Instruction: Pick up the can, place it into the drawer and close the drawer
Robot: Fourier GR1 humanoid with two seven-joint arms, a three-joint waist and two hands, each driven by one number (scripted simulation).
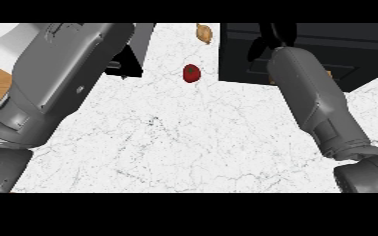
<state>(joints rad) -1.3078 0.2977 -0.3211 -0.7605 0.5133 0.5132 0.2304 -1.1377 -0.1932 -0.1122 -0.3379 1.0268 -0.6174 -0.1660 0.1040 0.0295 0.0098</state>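
Note:
No can shows anywhere in the head view. The open drawer [325,50] is a dark box at the upper right, sunk into the white marble counter [184,140]. My right forearm reaches up from the lower right, and its black hand [264,44] hangs over the drawer's left part, hard to make out against the dark inside. Whether it holds anything is hidden. My left forearm fills the left side. Only a black part of the left hand [127,64] shows under the wrist, near the counter's upper left.
A small red fruit [191,73] lies on the counter just left of the drawer. Farther back, near the top edge, is a tan, onion-like thing [204,33]. A wooden surface [4,82] shows at the far left edge.

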